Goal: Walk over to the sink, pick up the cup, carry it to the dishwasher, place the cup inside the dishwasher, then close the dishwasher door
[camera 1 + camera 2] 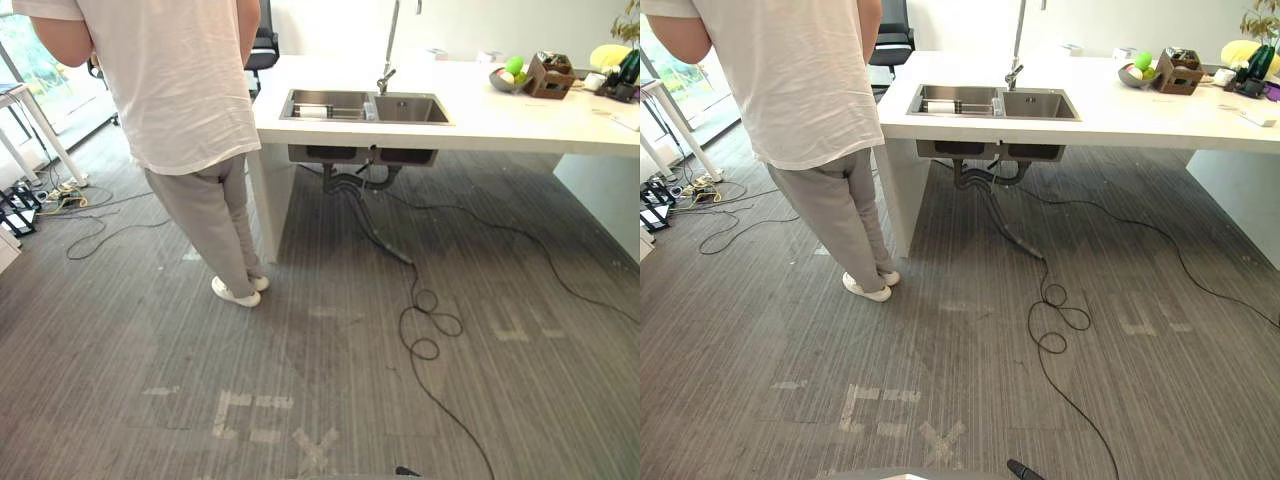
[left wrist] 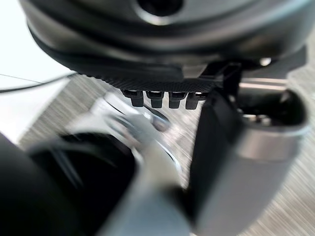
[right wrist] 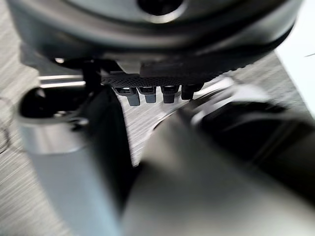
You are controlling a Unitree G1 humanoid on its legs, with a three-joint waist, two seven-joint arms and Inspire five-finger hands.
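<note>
A double steel sink (image 1: 410,110) is set into a white counter (image 1: 500,120) some way ahead of me, with a tall tap (image 1: 390,50) behind it. The left basin holds something pale (image 1: 312,110) that I cannot make out. My left hand (image 2: 162,98) hangs over the striped grey floor with its fingers relaxed and nothing in it. Its covered thumb (image 2: 256,147) stands out beside them. My right hand (image 3: 147,93) hangs the same way, open and holding nothing.
A person (image 1: 180,90) in a white shirt and grey trousers stands at the counter's left corner, to the left of the sink. A bowl of fruit (image 1: 507,78) and a brown box (image 1: 550,78) sit on the counter's right. Tape marks (image 1: 255,415) lie on the floor.
</note>
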